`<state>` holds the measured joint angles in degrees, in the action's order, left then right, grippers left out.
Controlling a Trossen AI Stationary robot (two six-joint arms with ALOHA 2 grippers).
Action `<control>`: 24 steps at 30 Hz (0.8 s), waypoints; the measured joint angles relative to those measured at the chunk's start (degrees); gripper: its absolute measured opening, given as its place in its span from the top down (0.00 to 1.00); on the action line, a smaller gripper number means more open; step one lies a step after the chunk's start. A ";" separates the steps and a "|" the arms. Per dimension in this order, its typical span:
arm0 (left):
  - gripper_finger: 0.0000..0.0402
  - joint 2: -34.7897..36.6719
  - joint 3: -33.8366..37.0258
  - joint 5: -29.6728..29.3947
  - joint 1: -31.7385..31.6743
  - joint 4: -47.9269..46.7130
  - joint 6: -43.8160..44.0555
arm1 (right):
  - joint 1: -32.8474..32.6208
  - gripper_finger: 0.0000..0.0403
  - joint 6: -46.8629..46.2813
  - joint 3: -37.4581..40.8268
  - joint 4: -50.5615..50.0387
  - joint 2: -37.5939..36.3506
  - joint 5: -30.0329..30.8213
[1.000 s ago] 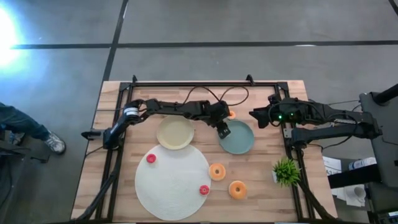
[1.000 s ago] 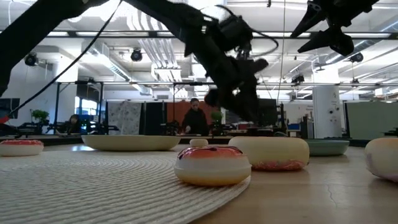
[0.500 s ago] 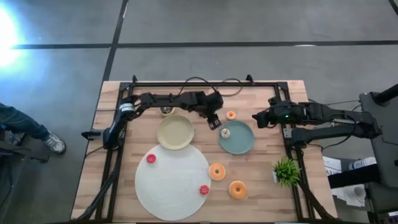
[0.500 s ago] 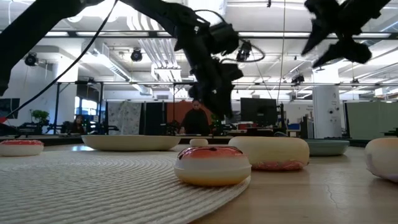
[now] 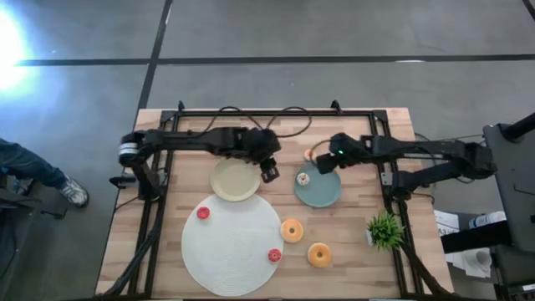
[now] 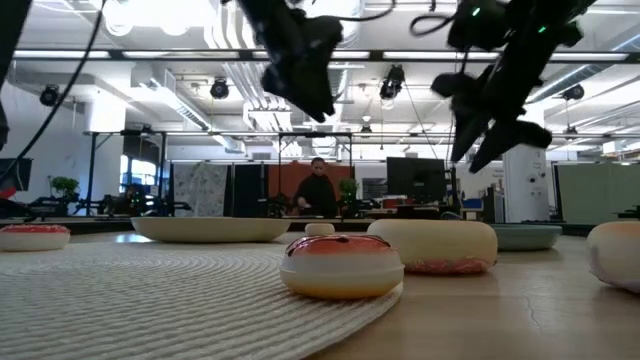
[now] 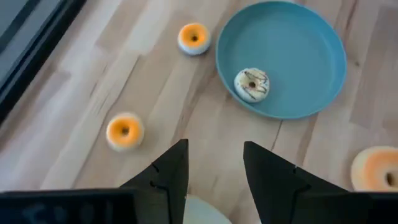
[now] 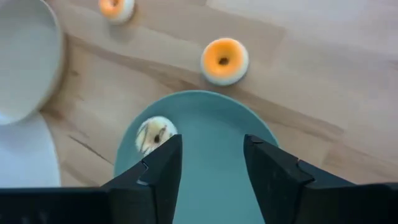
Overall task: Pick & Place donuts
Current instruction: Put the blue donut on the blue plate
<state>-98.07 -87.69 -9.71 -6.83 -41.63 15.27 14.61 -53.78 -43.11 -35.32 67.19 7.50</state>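
A pale iced donut (image 5: 303,178) lies flat in the teal plate (image 5: 326,194), near its left edge. It also shows in the left wrist view (image 7: 252,84) and the right wrist view (image 8: 154,134). A small orange donut (image 5: 310,155) sits on the wood just beyond that plate. Two larger orange donuts (image 5: 292,231) (image 5: 319,254) lie nearer, and two red donuts (image 5: 203,213) (image 5: 274,256) rest on the white mat (image 5: 230,251). My left gripper (image 5: 269,173) (image 7: 214,149) hangs open between the beige plate (image 5: 234,181) and the teal plate. My right gripper (image 5: 320,164) (image 8: 210,142) is open above the teal plate's far edge.
A small potted plant (image 5: 384,228) stands near the table's right edge. Black frame rails (image 5: 276,112) run along the far edge and both sides. A person (image 5: 25,176) stands off the table's left side, and people (image 6: 315,190) show in the room behind.
My left gripper has drawn back from over the teal plate toward the table's left and now hangs between the two plates. The pale donut shows lying in the teal plate where that gripper was. My right gripper has moved left and down toward the teal plate's far edge.
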 joint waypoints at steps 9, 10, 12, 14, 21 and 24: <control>0.68 16.94 21.68 -1.22 0.59 11.47 16.75 | 3.61 0.58 16.14 -10.44 0.66 17.20 -2.98; 0.68 18.82 24.00 -1.54 0.72 12.98 18.48 | 3.61 0.58 17.55 -12.03 -0.15 19.06 -2.89; 0.68 21.86 27.76 -2.52 0.92 14.88 21.81 | 3.61 0.56 19.98 -15.02 -2.18 22.66 -2.71; 0.68 24.76 30.86 -3.33 1.13 16.46 24.51 | 3.67 0.54 21.76 -17.85 -3.86 26.01 -2.22; 0.68 30.79 35.85 -5.31 1.49 18.13 28.37 | 4.85 0.56 25.28 -27.00 -10.58 35.74 0.21; 0.68 31.81 36.34 -6.36 1.49 18.34 28.39 | 5.51 0.58 25.60 -29.26 -11.95 38.64 0.01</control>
<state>-66.26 -51.36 -16.07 -5.34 -23.29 43.66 20.12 -28.18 -72.37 -47.28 105.83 7.51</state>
